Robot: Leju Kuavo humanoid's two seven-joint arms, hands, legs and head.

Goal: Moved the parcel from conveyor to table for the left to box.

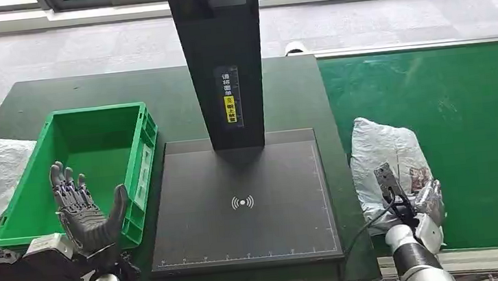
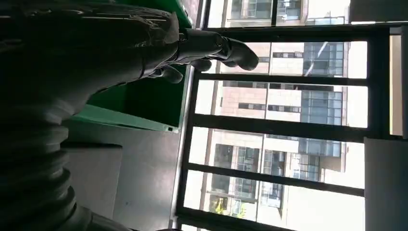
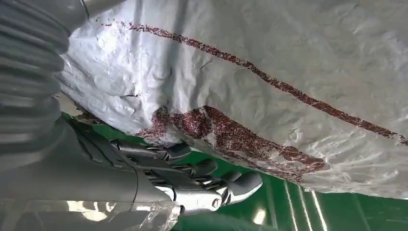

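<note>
You see the parcel [image 1: 387, 161], a wrinkled white bag with dark red print, at the right of the head view, lying on the green conveyor [image 1: 465, 126] at its left edge, beside the dark table [image 1: 159, 94]. Your right hand [image 1: 423, 201] sits at the parcel's lower right corner; in the right wrist view its fingers [image 3: 192, 168] curl under the bag's edge, touching it. Your left hand [image 1: 84, 215] is raised at the lower left, palm up, fingers spread wide and holding nothing, in front of the green crate [image 1: 141, 158].
</note>
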